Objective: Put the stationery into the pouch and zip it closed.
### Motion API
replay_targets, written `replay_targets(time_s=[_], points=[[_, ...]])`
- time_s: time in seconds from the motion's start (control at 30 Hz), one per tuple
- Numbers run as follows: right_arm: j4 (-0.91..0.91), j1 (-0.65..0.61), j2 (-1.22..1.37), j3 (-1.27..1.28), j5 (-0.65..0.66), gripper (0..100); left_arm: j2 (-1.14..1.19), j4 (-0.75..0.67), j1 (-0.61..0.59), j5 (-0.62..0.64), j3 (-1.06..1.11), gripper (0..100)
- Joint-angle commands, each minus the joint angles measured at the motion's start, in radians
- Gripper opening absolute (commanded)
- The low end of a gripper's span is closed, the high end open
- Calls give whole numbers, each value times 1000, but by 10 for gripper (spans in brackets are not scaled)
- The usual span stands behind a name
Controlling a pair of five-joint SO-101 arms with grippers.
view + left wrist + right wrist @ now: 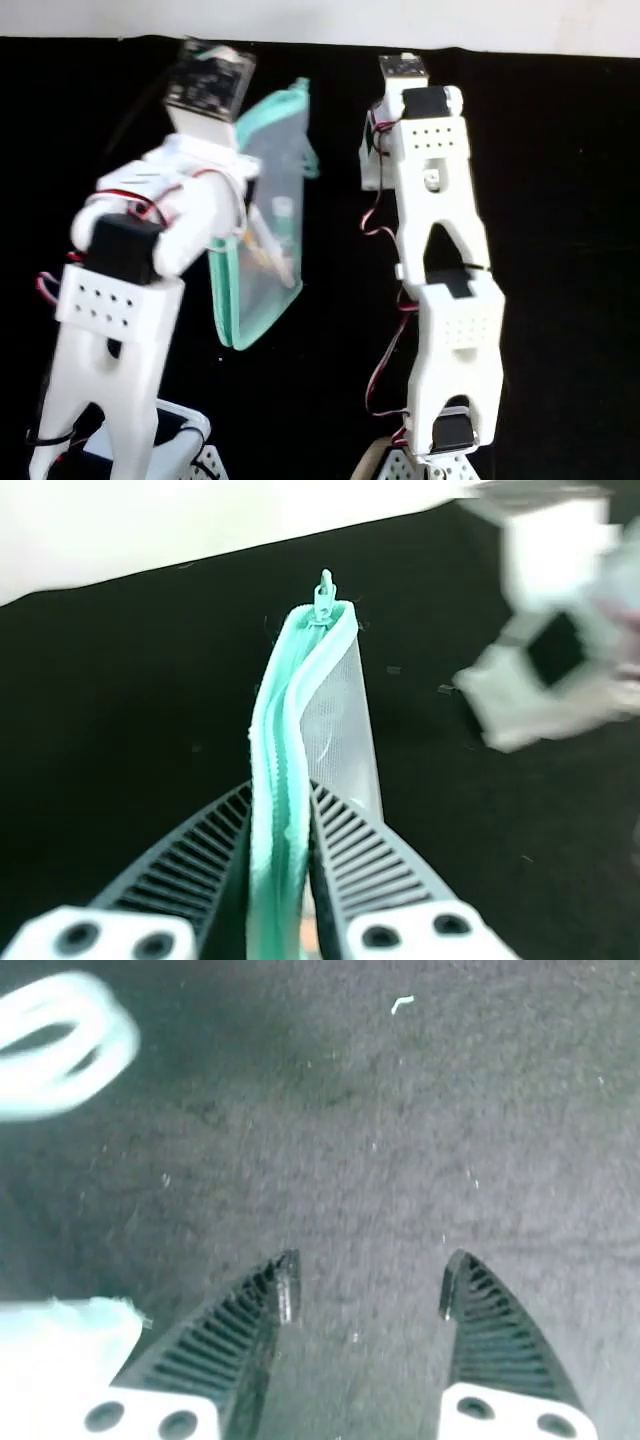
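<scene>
Nearest the front edge of the black tabletop (560, 200), the two white arms are rising from their bases, the left arm (120, 300) bending in toward the middle and the right arm (445, 280) stretching straight toward the far edge. The left gripper (282, 790) is clamping its two ribbed fingers (355, 850) tight on the teal zipper edge of the pouch (300, 680), with only that edge between them. The pouch (265, 230) is standing on edge and tilting, between the arms and left of the tabletop's middle, its long side running from near to far. Through its clear mesh wall the stationery (272, 245) is showing inside, among it a pen-like stick and a small white piece. Beyond the fingers the two teal zipper tapes are lying pressed together up to the zip pull (325, 588), which is sitting at the pouch's far end. A teal loop (310, 160) is hanging off the pouch's right side near that end. Farther off, toward the far edge, the right gripper (372, 1260) is hovering over bare black cloth with its fingers spread wide and nothing between them, apart from the pouch but near the loop. A pale wall (320, 18) is running behind the far edge.
</scene>
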Motion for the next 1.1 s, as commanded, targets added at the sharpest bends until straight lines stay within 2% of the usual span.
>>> replay_targets(time_s=[0.0, 0.33, 0.43, 0.7, 0.9, 1.07], points=[[10, -8, -151, 54, -12, 231, -7, -31, -114, -58, -5, 6], [10, -8, -265, 125, -12, 231, -5, -86, -249, -158, -36, 6], [10, -8, -278, 136, -12, 231, -5, -94, -291, -230, -61, 6], [10, -8, -282, 136, -12, 231, 54, -239, -384, -259, -42, 6], [10, -8, -282, 136, -12, 231, 203, -249, -338, -256, -47, 6], [10, -5, -282, 136, -12, 231, 248, -241, -197, -219, -42, 6]])
